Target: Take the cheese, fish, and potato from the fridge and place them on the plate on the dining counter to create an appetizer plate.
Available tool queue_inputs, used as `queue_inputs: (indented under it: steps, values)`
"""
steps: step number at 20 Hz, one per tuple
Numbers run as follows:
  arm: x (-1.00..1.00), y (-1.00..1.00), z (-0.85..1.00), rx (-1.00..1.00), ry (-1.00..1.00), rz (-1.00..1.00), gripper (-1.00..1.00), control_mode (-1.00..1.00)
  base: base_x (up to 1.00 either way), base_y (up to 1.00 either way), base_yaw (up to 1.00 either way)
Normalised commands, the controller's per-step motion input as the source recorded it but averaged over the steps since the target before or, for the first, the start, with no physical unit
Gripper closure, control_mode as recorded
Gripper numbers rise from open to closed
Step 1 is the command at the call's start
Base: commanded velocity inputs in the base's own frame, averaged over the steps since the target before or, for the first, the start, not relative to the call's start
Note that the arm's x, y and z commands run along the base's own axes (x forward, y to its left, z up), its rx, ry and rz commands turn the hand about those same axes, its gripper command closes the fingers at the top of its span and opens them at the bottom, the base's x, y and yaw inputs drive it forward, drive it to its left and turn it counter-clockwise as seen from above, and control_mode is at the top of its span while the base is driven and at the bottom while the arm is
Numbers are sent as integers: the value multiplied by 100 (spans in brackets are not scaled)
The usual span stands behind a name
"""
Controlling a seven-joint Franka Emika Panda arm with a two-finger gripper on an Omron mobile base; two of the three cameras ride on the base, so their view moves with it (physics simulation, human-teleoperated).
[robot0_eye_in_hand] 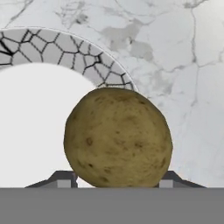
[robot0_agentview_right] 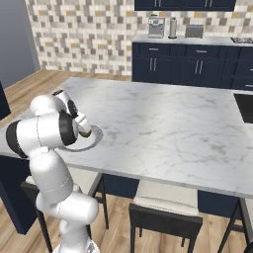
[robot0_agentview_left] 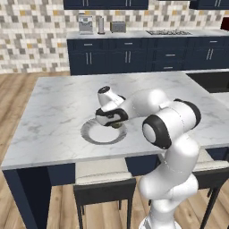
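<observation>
Olive-brown speckled potato (robot0_eye_in_hand: 117, 137), crackle-rimmed plate (robot0_eye_in_hand: 65, 50)

No legible text, labels, brands, numbers or signs in any view. Checked the appliances along the tiled wall, the cabinet fronts, the marble surface (robot0_agentview_left: 58, 107) and the plate (robot0_eye_in_hand: 65, 48): all unmarked. Plate rim carries only a crackle pattern, no lettering. Potato (robot0_eye_in_hand: 117, 138) skin shows dark specks, nothing written.
</observation>
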Motion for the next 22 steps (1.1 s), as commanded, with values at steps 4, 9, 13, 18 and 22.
queue_inputs:
  steps: [4,9,13,18,22]
  values:
    - [64,0,-37,0,0,0,100,-100,0,0,0]
    - [63,6,-32,0,0,0,100,-100,0,0,0]
    - [44,23,-32,0,0,0,100,-100,0,0,0]
    - [11,18,-21,0,0,0,-100,-100,0,0,0]
    - [-28,-4,6,0,0,-1,-100,-100,0,0,0]
